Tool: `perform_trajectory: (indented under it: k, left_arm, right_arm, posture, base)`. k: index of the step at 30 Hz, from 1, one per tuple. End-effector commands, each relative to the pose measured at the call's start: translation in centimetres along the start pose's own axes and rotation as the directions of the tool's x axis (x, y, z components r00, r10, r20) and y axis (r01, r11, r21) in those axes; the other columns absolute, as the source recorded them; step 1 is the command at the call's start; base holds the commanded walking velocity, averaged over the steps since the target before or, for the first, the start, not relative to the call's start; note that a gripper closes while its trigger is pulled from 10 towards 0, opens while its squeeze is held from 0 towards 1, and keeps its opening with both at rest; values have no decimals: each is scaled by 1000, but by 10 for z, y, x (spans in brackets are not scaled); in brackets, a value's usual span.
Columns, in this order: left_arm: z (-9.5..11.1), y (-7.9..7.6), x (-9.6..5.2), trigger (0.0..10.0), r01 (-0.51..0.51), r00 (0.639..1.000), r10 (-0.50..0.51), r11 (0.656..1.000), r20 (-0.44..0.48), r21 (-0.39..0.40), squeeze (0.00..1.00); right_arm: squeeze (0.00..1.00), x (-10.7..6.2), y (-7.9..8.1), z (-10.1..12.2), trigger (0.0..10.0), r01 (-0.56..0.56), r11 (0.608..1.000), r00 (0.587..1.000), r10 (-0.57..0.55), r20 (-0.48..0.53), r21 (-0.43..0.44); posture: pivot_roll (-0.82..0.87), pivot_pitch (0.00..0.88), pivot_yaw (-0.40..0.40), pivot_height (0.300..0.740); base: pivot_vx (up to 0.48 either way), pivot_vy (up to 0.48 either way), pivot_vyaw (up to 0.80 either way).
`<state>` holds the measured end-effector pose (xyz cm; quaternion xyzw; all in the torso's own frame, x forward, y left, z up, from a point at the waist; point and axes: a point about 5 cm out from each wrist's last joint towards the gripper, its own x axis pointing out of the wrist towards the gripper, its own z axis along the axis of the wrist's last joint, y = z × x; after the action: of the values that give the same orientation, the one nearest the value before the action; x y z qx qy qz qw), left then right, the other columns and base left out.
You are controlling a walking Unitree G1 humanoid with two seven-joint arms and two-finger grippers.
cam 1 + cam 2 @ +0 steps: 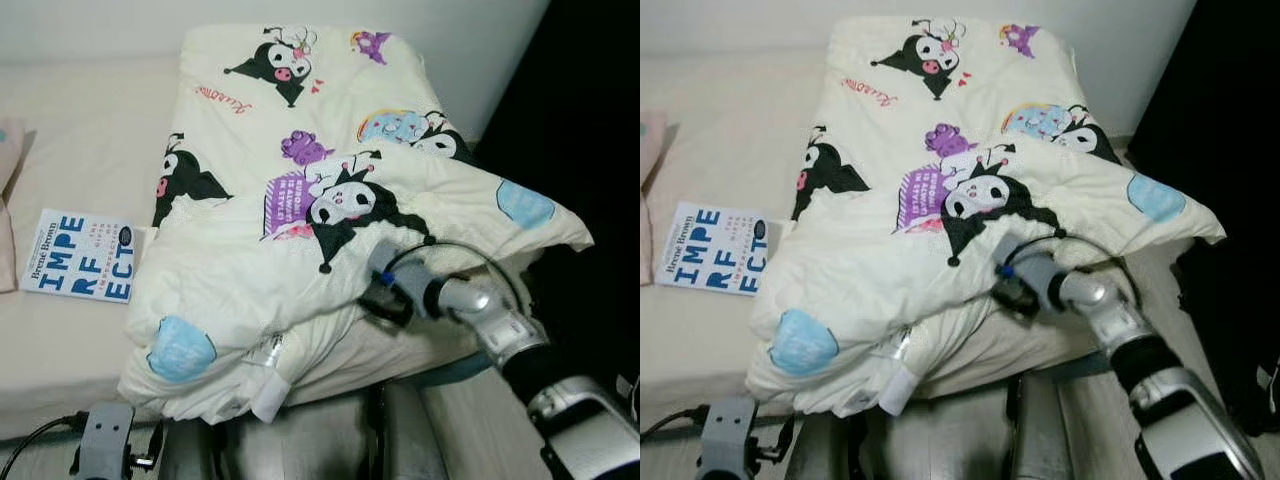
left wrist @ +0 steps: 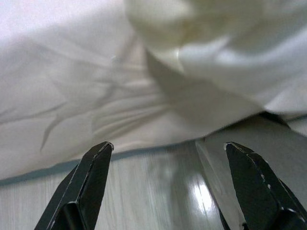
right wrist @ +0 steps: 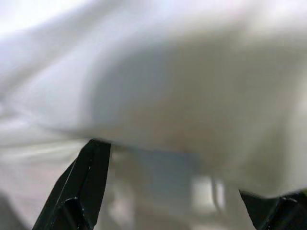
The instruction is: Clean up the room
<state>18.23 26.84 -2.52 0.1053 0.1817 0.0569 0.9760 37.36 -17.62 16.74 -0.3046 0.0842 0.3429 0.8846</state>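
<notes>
Quilt (image 1: 300, 200) lies folded on the bed (image 1: 80, 120), its near edge overhanging. Your right gripper (image 3: 177, 191), jaws open, sits under that fold; slide deeper before closing. Left gripper (image 2: 168, 158) hangs open near the floor (image 2: 144, 201).

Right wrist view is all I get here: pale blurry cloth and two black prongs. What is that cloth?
Observer: It is a folded cartoon-print quilt lying on a bed. The right gripper is tucked under its near edge.
Operator: Is anything else on the bed?
Observer: Yes, a book with big blue letters lies flat on the bed sheet, beside the quilt on the robot's left.
Operator: And the other arm?
Observer: The left gripper is low by the bed's near edge, fingers open, facing the sheet and the floor.
</notes>
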Motion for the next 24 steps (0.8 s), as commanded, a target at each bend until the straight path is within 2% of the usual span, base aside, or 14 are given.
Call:
perform_trajectory:
  k: [1,2,5,9,14,15,19,21,23,24]
  left_arm:
    - [-7,7,-7,10000,-4,1000,5,1000,-23,17,0]
    - [-7,7,-7,10000,-4,1000,5,1000,-23,17,0]
    - [-8,4,-9,10000,6,1000,-5,1000,-26,19,0]
    - [-8,3,-9,10000,12,1000,-12,1000,-26,22,0]
    - [-7,6,-10,10000,15,1000,-15,999,-23,29,0]
    - [-7,6,-10,10000,15,1000,-15,999,-23,29,0]
    - [-6,9,-12,10000,18,1000,-17,999,-19,37,0]
    - [-6,9,-12,10000,19,1000,-18,999,-19,38,0]
    - [-7,10,-15,10000,20,1000,-20,999,-19,42,0]
    - [-8,10,-17,10000,25,999,-24,999,-22,45,0]
  right_arm:
    - [0,-7,-11,3,10000,23,999,999,-25,47,41]
    - [0,-7,-11,3,10000,23,999,999,-25,47,41]
    - [0,-13,-29,11,10000,91,994,992,-96,86,61]
    - [0,-14,-40,18,10000,154,986,981,-160,112,65]
    - [0,-11,-56,35,10000,305,949,936,-314,159,81]
    - [0,-11,-56,35,10000,305,949,936,-314,159,81]
    - [0,-19,-80,54,10000,467,877,855,-480,196,113]
    - [0,-21,-84,58,10000,491,862,838,-507,204,126]
    - [0,-30,-98,67,10000,555,809,777,-587,228,192]
    - [0,-36,-108,75,10000,590,754,717,-654,242,288]
  posture:
    - [-3,339,-18,550]
    - [-3,339,-18,550]
    - [-4,346,-13,550]
    - [0,351,-11,550]
    - [12,365,-5,550]
    - [12,365,-5,550]
    - [21,371,1,550]
    - [21,371,1,550]
    - [26,382,0,550]
    - [25,386,-2,550]
  base:
    - [0,0,0]
    - [0,0,0]
    - [0,0,0]
    - [0,0,0]
    - [0,0,0]
    - [0,0,0]
    - [0,0,0]
    - [0,0,0]
    - [0,0,0]
    - [0,0,0]
